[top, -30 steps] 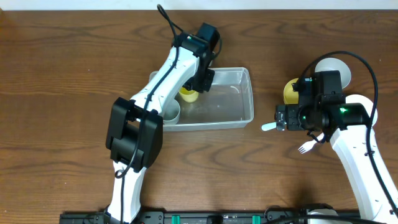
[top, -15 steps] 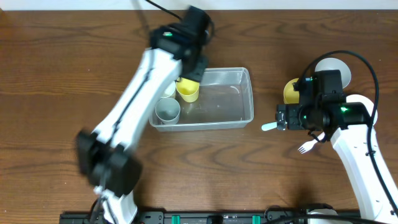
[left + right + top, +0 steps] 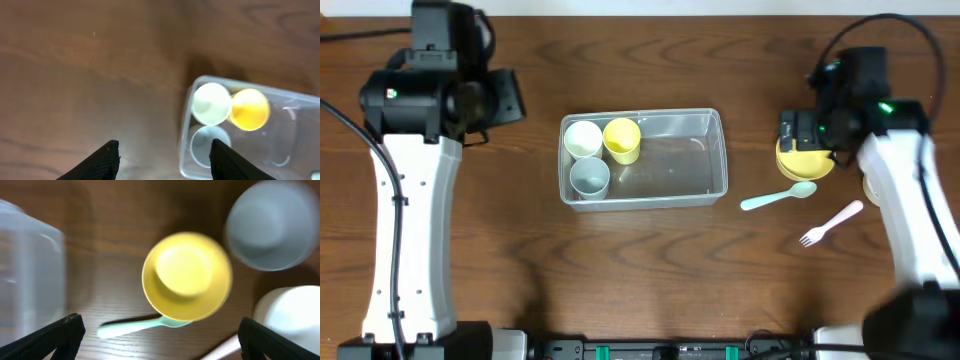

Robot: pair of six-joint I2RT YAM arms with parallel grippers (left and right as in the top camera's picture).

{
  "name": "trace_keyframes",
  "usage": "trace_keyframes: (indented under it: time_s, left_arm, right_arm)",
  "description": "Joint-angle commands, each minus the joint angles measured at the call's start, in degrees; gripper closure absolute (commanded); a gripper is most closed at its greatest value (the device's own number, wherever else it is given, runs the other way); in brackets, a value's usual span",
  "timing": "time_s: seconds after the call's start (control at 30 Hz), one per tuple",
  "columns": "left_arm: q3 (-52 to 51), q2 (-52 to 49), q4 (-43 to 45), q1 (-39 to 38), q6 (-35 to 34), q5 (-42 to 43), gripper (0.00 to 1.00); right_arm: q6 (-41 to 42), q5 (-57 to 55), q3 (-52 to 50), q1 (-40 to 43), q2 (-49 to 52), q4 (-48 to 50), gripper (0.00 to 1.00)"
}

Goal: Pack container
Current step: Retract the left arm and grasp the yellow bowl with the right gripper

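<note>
The clear container lies mid-table and holds a white cup, a yellow cup and a grey cup at its left end. My left gripper is open and empty, left of the container and above bare table. In the left wrist view the container and its cups show at the right. My right gripper is open and empty over a yellow bowl. In the right wrist view the bowl lies between the fingers.
A mint spoon and a pink fork lie right of the container. The spoon's bowl end lies just in front of the yellow bowl. A grey-white bowl and a white bowl stand to the right of the yellow bowl.
My left arm has pulled out of the container to the far left, leaving the yellow cup inside. My right arm has moved toward the far edge, over the yellow bowl, uncovering the spoon.
</note>
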State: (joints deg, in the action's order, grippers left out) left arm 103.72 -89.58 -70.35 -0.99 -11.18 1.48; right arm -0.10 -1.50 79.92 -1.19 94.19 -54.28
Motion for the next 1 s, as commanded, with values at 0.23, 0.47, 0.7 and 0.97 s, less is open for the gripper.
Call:
trace_keyframes:
  time_s: [0.23, 0.47, 0.7, 0.97]
  left_arm:
    - [-11.34, -0.24, 3.41, 0.28, -1.18, 3.37, 0.41]
    - [-13.51, -0.24, 3.82, 0.28, -1.16, 3.54, 0.41]
    - [-13.51, -0.24, 3.85, 0.28, -1.16, 3.52, 0.41]
    - [-13.51, -0.24, 3.85, 0.28, -1.16, 3.52, 0.41]
  right_arm:
    - [-1.03, -1.29, 0.02, 0.31, 16.44, 4.02, 0.04]
    - [2.91, -0.83, 0.0, 0.26, 19.96, 4.92, 0.38]
    - [3.06, -0.81, 0.0, -0.96, 19.91, 6.62, 0.83]
    - [3.06, -0.81, 0.07, -2.51, 19.91, 8.0, 0.99]
